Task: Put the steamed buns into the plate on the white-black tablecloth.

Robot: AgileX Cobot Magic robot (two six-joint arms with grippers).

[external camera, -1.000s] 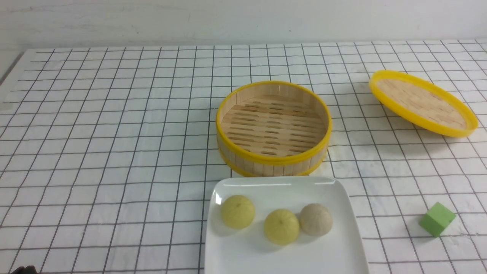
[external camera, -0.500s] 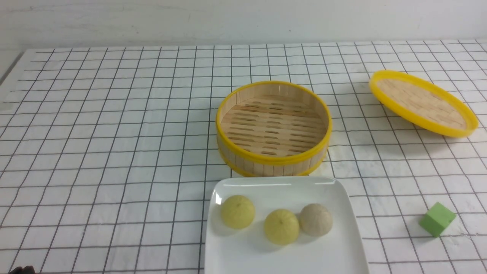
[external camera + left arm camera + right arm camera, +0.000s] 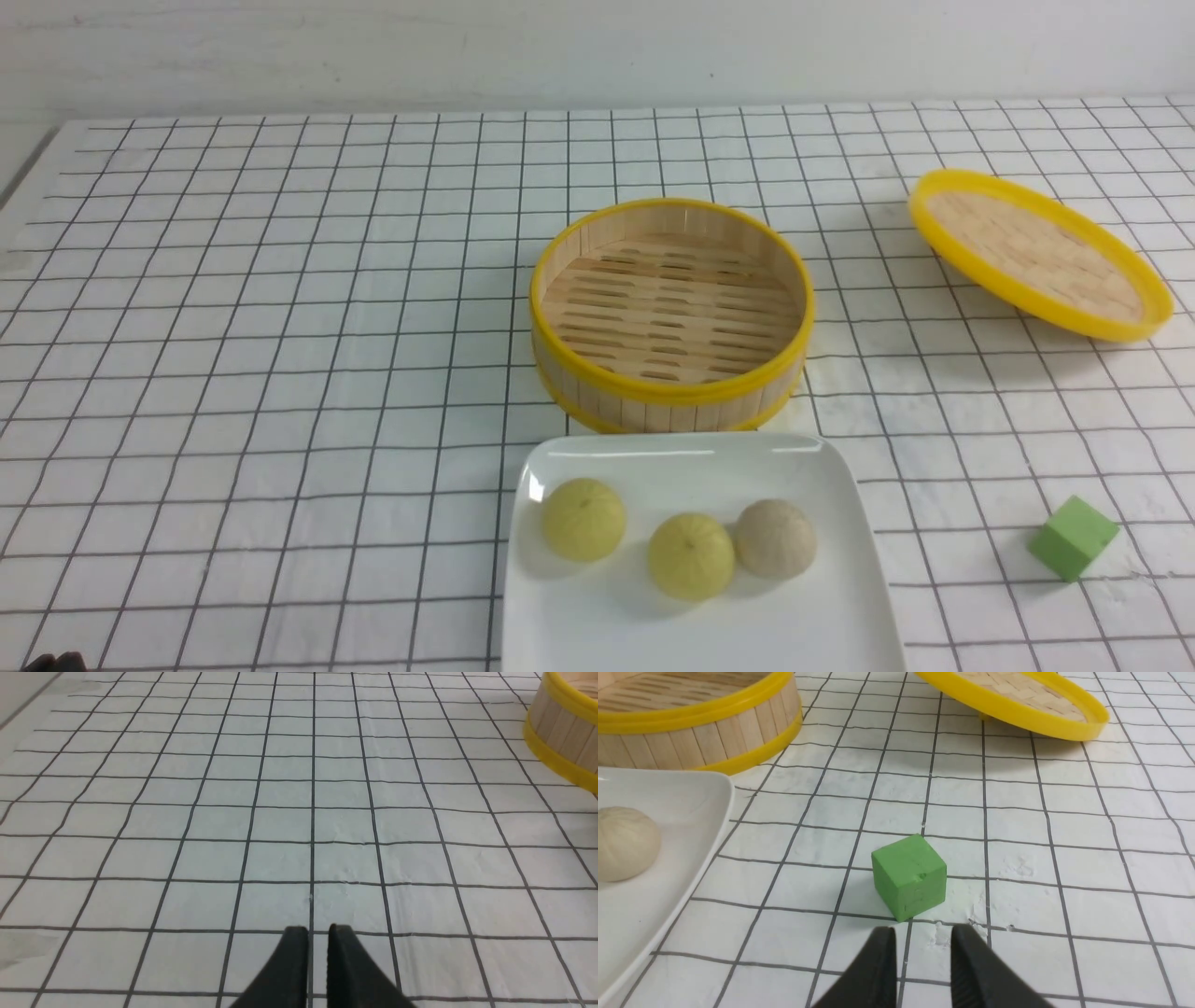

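Note:
The white plate (image 3: 691, 450) lies on the white-black tablecloth (image 3: 280, 327) at the front centre. On it sit three steamed buns: two pale yellow-green ones (image 3: 583, 518) (image 3: 691, 555) and a beige one (image 3: 774, 537). The beige bun (image 3: 623, 842) and the plate's corner (image 3: 691, 812) also show in the right wrist view. My left gripper (image 3: 317, 933) is shut and empty over bare cloth, left of the steamer. My right gripper (image 3: 922, 935) is open by a narrow gap and empty, just short of the green cube (image 3: 909, 877).
The empty yellow-rimmed bamboo steamer (image 3: 672, 392) stands right behind the plate. Its woven lid (image 3: 1036, 252) lies tilted at the back right. The green cube (image 3: 1072, 537) sits right of the plate. Only the tip of my left gripper shows in the front view.
The lid has shifted very slightly. Nothing else has visibly moved.

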